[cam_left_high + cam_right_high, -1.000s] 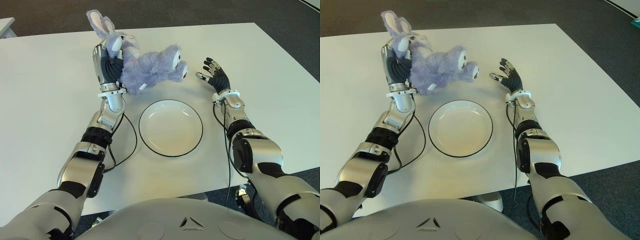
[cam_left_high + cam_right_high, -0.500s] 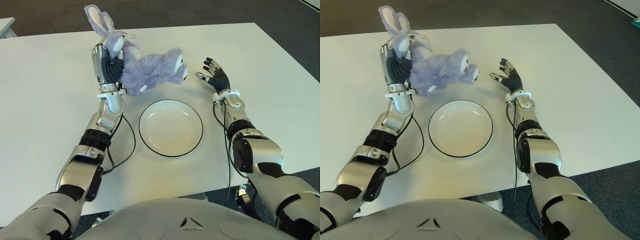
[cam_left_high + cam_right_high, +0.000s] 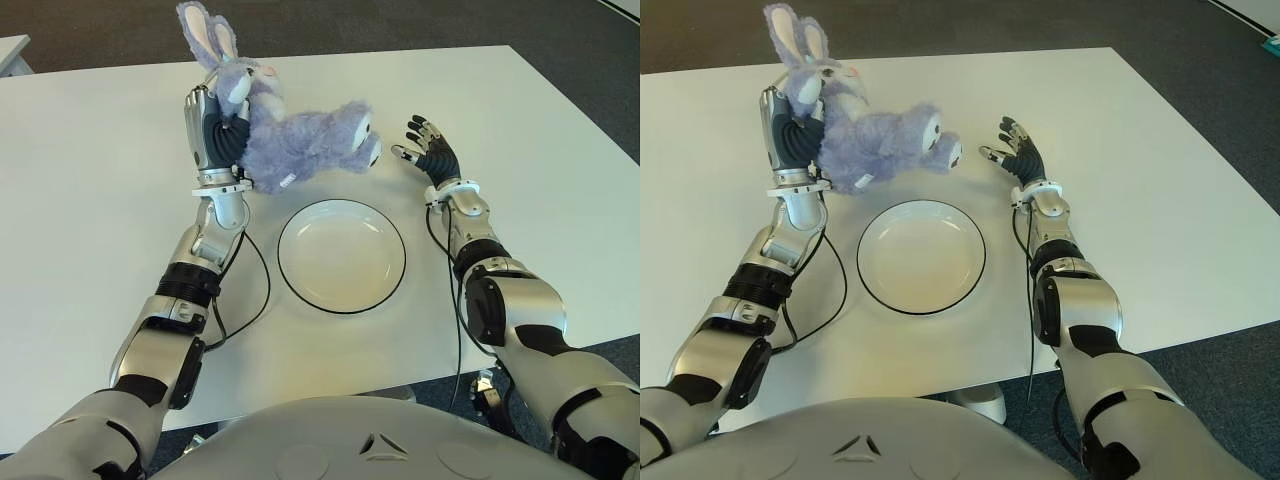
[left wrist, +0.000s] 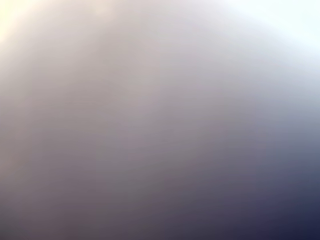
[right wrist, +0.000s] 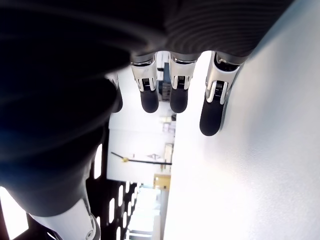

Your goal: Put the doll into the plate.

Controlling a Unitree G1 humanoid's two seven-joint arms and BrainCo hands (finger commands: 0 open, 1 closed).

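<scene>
Now the fluffy purple bunny doll (image 3: 295,140) is gripped by the left hand (image 3: 212,140) above the table, stretched sideways just beyond the round white plate (image 3: 341,256), while the right hand (image 3: 428,150) is held open beside it.

One doll (image 3: 300,135); one plate (image 3: 342,256)

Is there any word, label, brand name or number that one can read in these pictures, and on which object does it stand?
None: no readable text on the purple plush rabbit, the white plate, the table, the left hand gripping the rabbit, or the open right hand.
</scene>
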